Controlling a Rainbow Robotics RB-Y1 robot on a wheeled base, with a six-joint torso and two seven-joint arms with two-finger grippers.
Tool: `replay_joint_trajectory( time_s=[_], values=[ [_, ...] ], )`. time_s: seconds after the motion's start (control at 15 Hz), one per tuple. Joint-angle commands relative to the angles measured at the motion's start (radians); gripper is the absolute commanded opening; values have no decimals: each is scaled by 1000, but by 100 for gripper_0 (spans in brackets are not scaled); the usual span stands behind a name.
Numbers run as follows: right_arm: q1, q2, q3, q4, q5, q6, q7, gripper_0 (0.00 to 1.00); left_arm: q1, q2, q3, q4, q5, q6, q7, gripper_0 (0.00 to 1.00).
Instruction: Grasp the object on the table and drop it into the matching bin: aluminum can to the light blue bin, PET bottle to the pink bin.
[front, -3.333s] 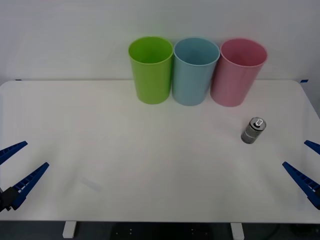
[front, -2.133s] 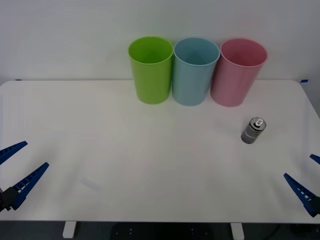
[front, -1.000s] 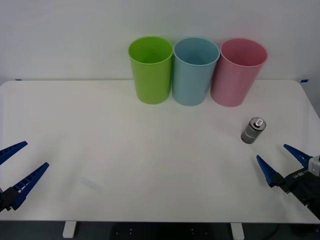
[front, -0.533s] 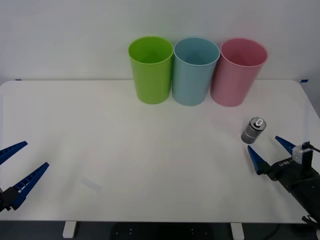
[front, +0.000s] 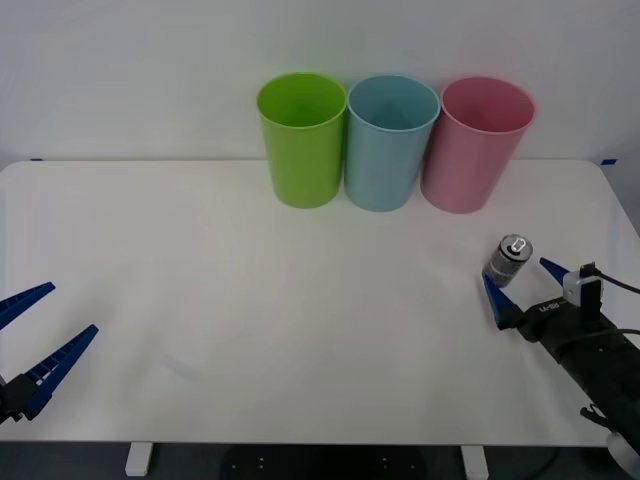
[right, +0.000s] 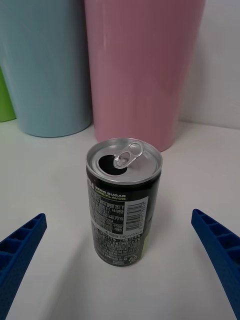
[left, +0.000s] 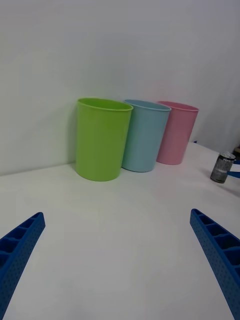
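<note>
The aluminum can (front: 506, 260) stands upright on the white table (front: 300, 300) at the right, dark grey with an opened silver top (right: 123, 159). My right gripper (front: 522, 283) is open just in front of the can (right: 122, 210), a blue finger on each side, neither touching it. Behind the can stand the pink bin (front: 474, 144) (right: 142, 65) and the light blue bin (front: 388, 142) (right: 47, 65). My left gripper (front: 40, 335) waits open at the table's near left edge; its view shows the can (left: 221, 167) far off.
A lime green bin (front: 302, 138) stands left of the light blue one; all three bins touch in a row at the table's back. A white wall rises behind them. The table's right edge lies close to my right arm (front: 590, 350).
My right gripper has come in from the right edge and moved forward to the can, fingers now on either side of it. The can, bins and left arm have not moved.
</note>
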Motion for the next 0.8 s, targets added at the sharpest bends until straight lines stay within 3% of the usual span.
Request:
replay_joint_trajectory(
  time_s=[0.07,0.8],
  values=[
    [-23,0,30,-1,0,60,2,100,0,0,0,0,0,0,0,100],
    [-68,0,111,-1,0,203,2,100,0,0,0,0,0,0,0,100]
  ],
)
